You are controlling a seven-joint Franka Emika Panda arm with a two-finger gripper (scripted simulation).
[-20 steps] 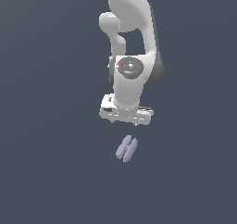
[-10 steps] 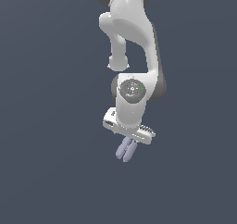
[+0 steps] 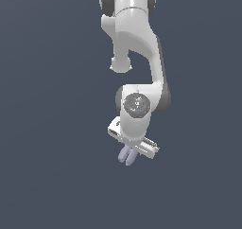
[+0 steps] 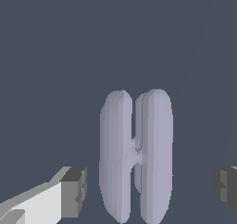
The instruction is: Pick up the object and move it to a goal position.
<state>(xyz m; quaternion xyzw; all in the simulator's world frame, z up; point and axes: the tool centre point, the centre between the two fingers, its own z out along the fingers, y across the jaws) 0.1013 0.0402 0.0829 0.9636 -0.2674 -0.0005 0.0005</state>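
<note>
Arm lower than before, claw (image 4: 150, 186) now straddling object (image 4: 136, 156), fingers (image 4: 74, 190) apart, seemingly not touching it

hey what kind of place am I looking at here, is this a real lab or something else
Most likely a simulator scene, not a real room. A plain, featureless dark grey-blue surface fills both views, with no walls or furniture. The white robot arm and the lavender two-lobed object between the open gripper look smoothly computer-rendered.

A bare computer-simulated scene, not a real room. A flat, uniform dark blue-grey backdrop fills both views, without walls, furniture or shadows. The smooth white robot arm (image 3: 137, 62) has the plain, textureless look of rendered graphics.
</note>
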